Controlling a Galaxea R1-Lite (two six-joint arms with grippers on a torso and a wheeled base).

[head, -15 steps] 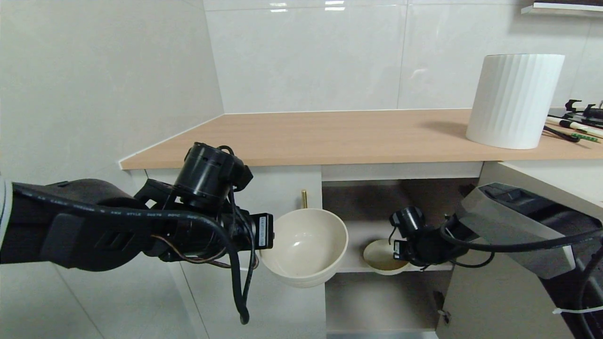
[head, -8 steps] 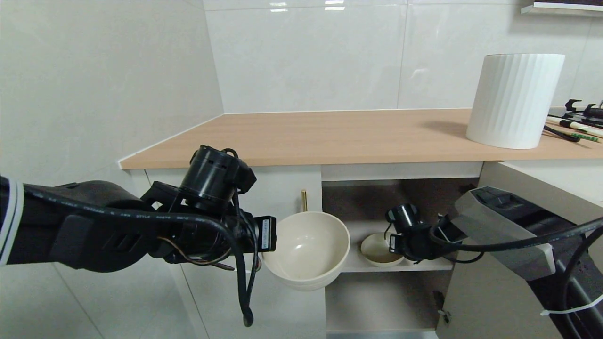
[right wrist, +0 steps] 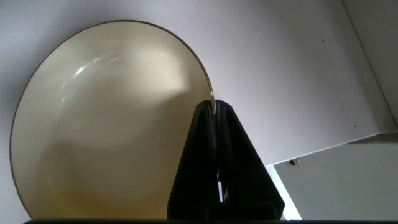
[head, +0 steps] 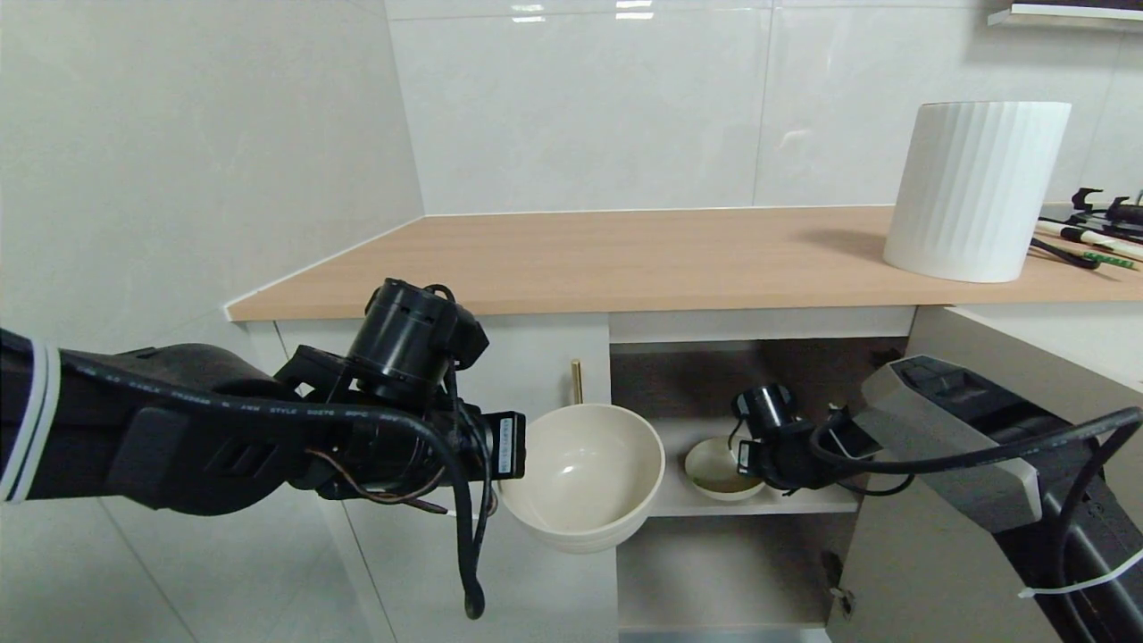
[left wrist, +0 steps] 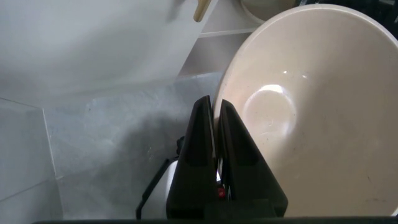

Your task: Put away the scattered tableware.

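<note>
Left tool (left wrist: 215, 107) pinched tight on near rim of large bowl (head: 580, 473). Bowl deep, glossy cream, empty, mouth upward, held in air before closed cabinet door (head: 527, 357).

Right tool (right wrist: 213, 109) clamped on rim of small dish (head: 712, 464). Dish shallow, cream, thin brown line round edge. It sits inside open cabinet at shelf (head: 804, 505) level; contact with shelf unclear.

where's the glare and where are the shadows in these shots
Head view: lamp glare streaks the wall tiles; the white container throws a soft shadow on the countertop. Left wrist view: a bright highlight sits in the large bowl. Right wrist view: half the small dish lies in shade.
</note>
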